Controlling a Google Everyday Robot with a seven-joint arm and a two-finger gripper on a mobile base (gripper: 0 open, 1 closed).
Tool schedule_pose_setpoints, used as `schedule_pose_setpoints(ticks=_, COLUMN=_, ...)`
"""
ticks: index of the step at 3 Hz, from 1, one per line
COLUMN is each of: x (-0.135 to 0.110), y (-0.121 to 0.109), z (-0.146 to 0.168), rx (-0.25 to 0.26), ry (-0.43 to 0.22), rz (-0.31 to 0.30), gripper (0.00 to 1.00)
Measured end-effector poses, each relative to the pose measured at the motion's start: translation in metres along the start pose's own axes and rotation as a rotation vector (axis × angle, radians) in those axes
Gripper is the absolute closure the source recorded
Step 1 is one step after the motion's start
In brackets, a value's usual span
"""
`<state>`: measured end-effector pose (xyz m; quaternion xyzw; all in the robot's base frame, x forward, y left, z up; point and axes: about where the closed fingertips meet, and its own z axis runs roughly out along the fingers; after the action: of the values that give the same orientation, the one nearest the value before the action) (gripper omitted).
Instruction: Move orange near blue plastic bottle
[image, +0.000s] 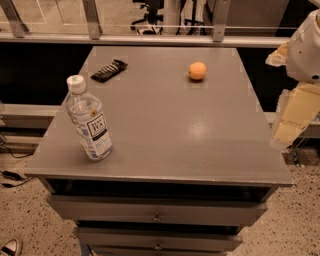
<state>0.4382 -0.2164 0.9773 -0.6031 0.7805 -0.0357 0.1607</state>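
The orange (197, 71) sits on the grey table top (175, 130), far right of middle. The blue plastic bottle (89, 120), clear with a white cap and a white label, stands slightly tilted near the front left corner. The two are far apart, on opposite sides of the table. My gripper (295, 117) hangs at the right edge of the view, beyond the table's right edge and above floor level, well to the right of the orange and nearer than it. It holds nothing that I can see.
A dark flat wrapped bar (109, 70) lies at the far left of the table. Drawers (157, 212) are below the table's front edge. A rail (150, 40) and glass wall run behind the table. Cables (10, 176) lie on the floor at the left.
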Motion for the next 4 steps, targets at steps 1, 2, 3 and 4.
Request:
schedule_pose_setpoints(ticks=1, x=0.000, y=0.000, z=0.000, rx=0.000, ry=0.000, rz=0.000, gripper=0.00)
schedule_pose_setpoints(ticks=2, x=-0.002, y=-0.008, z=0.013, rx=0.021, ry=-0.030, rz=0.016, gripper=0.00)
schedule_pose_setpoints(ticks=3, x=-0.008, y=-0.044, z=0.046, rx=0.071, ry=-0.143, rz=0.065, gripper=0.00)
schedule_pose_setpoints(ticks=4, x=-0.017, y=-0.074, z=0.066, rx=0.102, ry=-0.237, rz=0.092, gripper=0.00)
